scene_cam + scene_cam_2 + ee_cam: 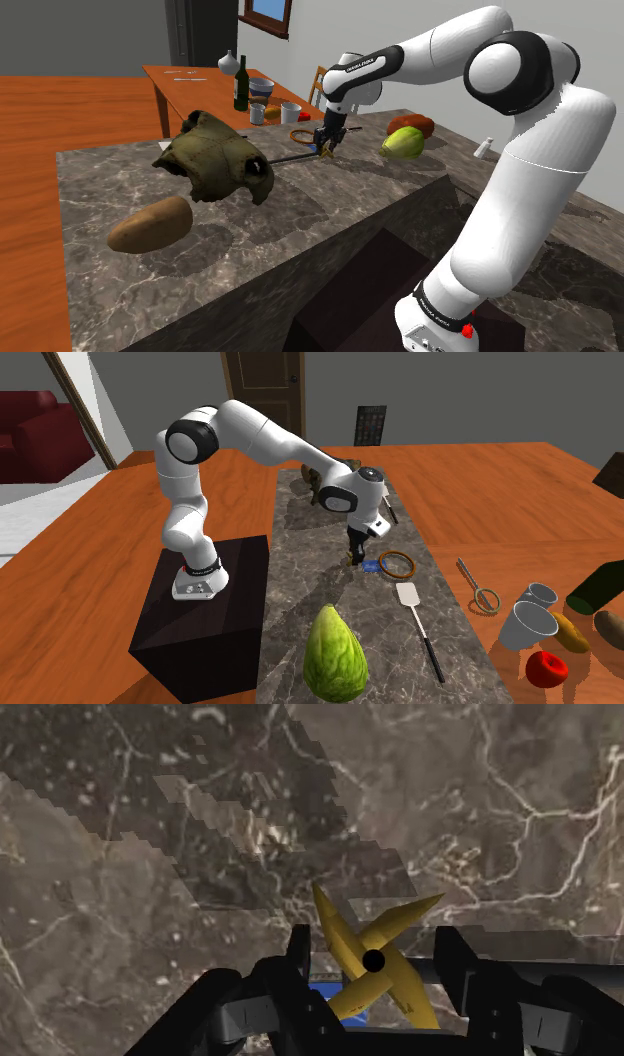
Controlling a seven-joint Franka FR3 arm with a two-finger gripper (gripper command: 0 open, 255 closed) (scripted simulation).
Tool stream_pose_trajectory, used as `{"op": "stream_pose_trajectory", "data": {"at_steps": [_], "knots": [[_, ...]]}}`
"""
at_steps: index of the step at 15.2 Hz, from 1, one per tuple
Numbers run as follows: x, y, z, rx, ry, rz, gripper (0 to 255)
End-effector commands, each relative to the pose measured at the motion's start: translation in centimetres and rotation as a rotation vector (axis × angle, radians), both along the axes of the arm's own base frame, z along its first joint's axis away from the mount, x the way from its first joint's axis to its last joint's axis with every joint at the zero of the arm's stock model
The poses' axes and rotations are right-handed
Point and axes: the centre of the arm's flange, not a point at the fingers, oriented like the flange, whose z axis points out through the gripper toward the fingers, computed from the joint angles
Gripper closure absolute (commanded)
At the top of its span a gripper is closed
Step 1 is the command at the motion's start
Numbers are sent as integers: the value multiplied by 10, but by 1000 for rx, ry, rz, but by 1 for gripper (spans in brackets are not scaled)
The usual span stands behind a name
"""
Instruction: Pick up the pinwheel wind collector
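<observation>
cups (pixel 525 624) on wooden table (pixel 480 482), contents unclear | pinwheel (pixel 385 979) on desk (pixel 150 854), straddled by end effector (pixel 373 944) | spread apart, unclamped

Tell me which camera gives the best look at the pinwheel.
The wrist view: the pinwheel shows its yellow blades and black hub plainly, between the open fingers of the hand. The shoulder view gives a small yellow patch under the hand with a dark stick; the second exterior view gives a blue-and-yellow speck beside it.
</observation>
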Motion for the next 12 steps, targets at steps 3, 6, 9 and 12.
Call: {"op": "stream_pose_trajectory", "data": {"at_steps": [3,6,9,12], "knots": [[0,0,-1,0,0,0,255],[0,0,-1,0,0,0,255],[0,0,-1,0,0,0,255],[0,0,15,0,0,0,255]]}}
